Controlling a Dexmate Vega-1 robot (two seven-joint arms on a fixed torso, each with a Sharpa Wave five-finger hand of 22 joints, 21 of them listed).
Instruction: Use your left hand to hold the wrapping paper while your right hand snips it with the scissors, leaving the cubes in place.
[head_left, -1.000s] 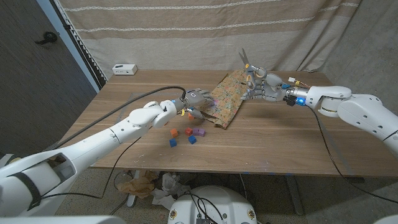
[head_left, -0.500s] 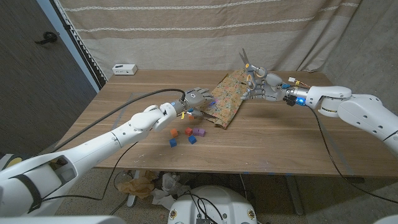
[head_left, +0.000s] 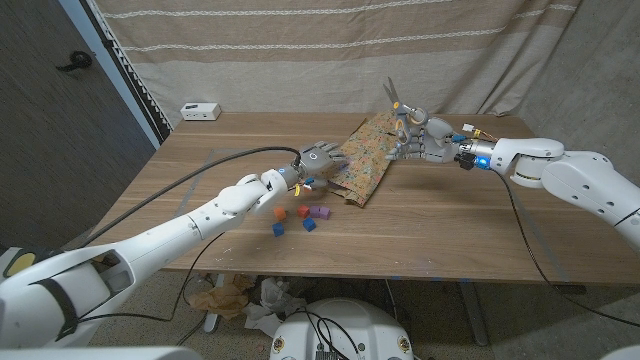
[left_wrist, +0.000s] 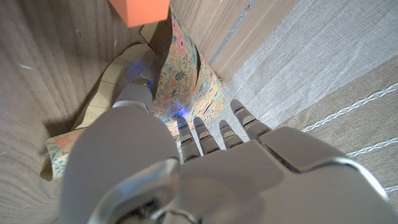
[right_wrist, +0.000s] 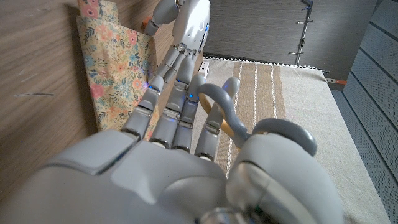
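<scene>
At the table's far middle the wrapping paper (head_left: 362, 160) lies uncut w/ left hand (head_left: 318, 160) fingers spread, holding nothing, at its near-left end, right hand (head_left: 420, 137) gripping scissors (head_left: 394, 97) at its far-right end, cubes (head_left: 300, 215) just near.

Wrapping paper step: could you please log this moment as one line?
left hand open over wrapping paper | right hand grips scissors, blades up | cubes on table | no cut visible

Even, soft light, perhaps from overhead, leaves the table (head_left: 420, 225) bright with only faint shadows under the arms. The head view is sharp. In both wrist views each nearby hand looms large and slightly blurred.
</scene>
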